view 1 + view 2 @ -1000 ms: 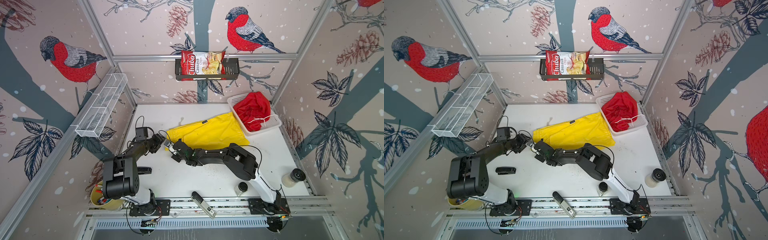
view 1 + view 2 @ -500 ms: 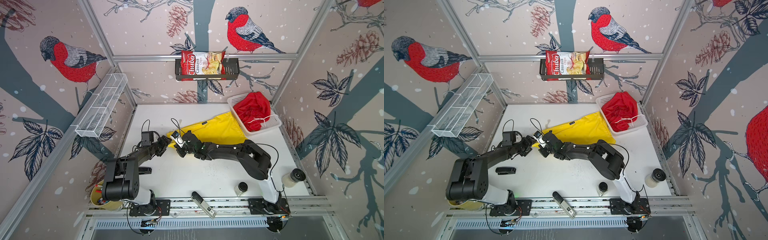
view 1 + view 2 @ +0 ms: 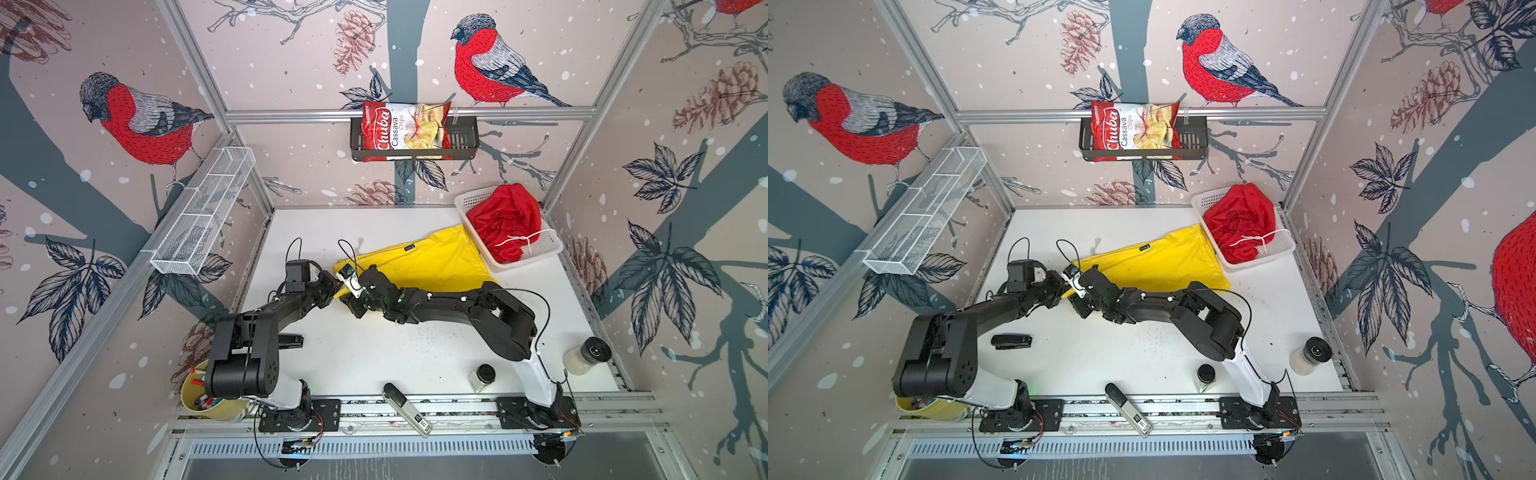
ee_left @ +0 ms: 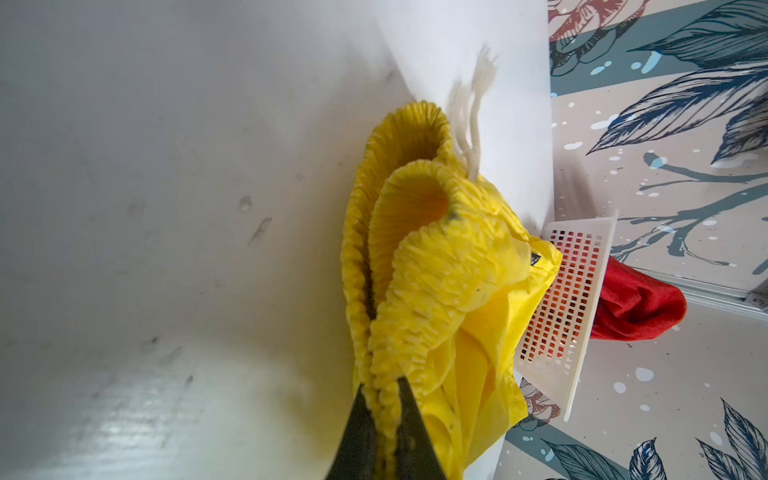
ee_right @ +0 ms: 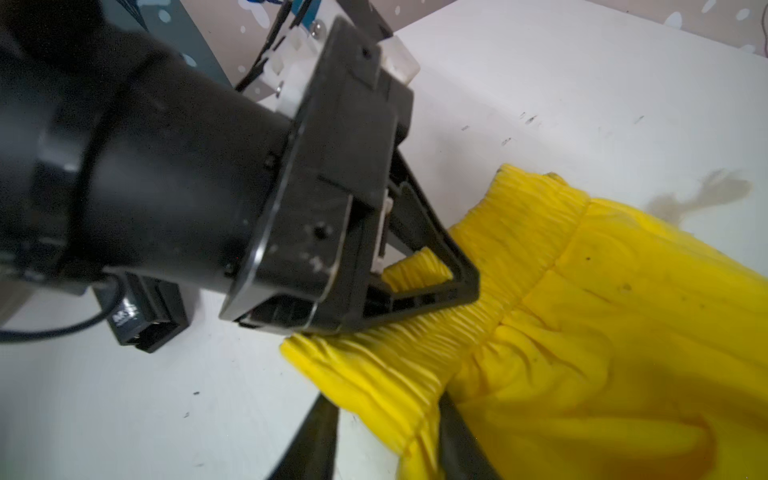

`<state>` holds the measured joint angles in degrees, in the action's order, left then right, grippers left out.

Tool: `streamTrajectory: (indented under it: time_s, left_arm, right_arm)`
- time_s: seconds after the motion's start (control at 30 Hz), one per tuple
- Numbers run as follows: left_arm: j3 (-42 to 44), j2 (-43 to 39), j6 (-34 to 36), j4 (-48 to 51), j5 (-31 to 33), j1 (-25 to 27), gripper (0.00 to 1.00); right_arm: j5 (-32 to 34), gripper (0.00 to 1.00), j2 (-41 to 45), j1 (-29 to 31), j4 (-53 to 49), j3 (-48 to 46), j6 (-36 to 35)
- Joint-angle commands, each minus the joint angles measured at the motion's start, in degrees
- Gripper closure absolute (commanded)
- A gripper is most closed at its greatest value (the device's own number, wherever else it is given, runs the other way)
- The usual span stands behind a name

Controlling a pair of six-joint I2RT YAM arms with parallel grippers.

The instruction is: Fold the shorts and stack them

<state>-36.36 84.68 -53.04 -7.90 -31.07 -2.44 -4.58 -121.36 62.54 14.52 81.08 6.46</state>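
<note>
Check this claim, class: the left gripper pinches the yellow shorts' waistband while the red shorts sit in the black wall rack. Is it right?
No: both top views show the red shorts in the white basket. The rest holds: the left gripper pinches the yellow shorts' waistband.

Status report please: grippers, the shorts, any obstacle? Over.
Left gripper shut on yellow shorts, at waistband. Right gripper open, waistband between its jaws. Red shorts bunched in basket. Basket beside yellow's far edge.

Reaching low with both arms, meeting nearly tip to tip left of centre; pinching tight with left gripper (image 4: 381,388), jaws parted on right gripper (image 5: 382,401).
</note>
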Motion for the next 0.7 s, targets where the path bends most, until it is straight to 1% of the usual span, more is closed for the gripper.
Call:
streamTrajectory:
  time_s: [0.0,0.1,0.2,0.27,0.33,0.43,0.5,0.53,0.6,0.67]
  left_arm:
    - [-2.58,-2.79,6.89,9.7,2.94,-1.69,1.0]
    - [-5.38,-6.59,11.67,19.2,7.98,-4.34,1.0]
    - [-7.6,-11.06,15.04,25.91,13.62,-6.29,1.0]
    - [-8.52,-13.49,16.06,28.44,16.12,-6.44,1.0]
    - [-9.5,-15.1,16.8,30.01,16.95,-6.44,1.0]
    - [-11.27,-16.23,17.17,32.24,17.51,-6.44,1.0]
    - [-12.94,-16.62,17.48,33.7,17.54,-6.45,1.0]
    - [-14.19,-16.64,17.91,34.56,17.53,-6.44,1.0]
    - [-16.95,-16.57,19.11,36.18,17.67,-6.44,1.0]
    - [-20.36,-16.19,20.73,37.95,17.1,-6.44,1.0]
  right_arm:
    - [-3.35,0.4,4.61,-2.83,1.97,-3.06,5.96]
    - [-4.22,0.33,9.69,-6.45,4.28,-9.35,9.69]
    - [-2.92,0.32,12.43,-8.95,4.37,-14.08,11.68]
    - [-0.93,0.33,12.75,-9.71,3.62,-15.73,13.36]
    - [0.19,0.39,11.62,-9.66,2.29,-15.62,14.67]
    - [0.63,0.53,7.77,-8.26,1.2,-13.38,16.29]
    - [0.41,0.66,4.02,-6.91,-0.09,-10.64,17.54]
    - [0.19,0.71,2.24,-6.0,-0.65,-9.32,18.48]
    - [-1.65,0.74,-0.56,-4.41,-0.72,-7.3,20.09]
    - [-4.06,0.74,-2.8,-2.42,-0.85,-4.71,21.09]
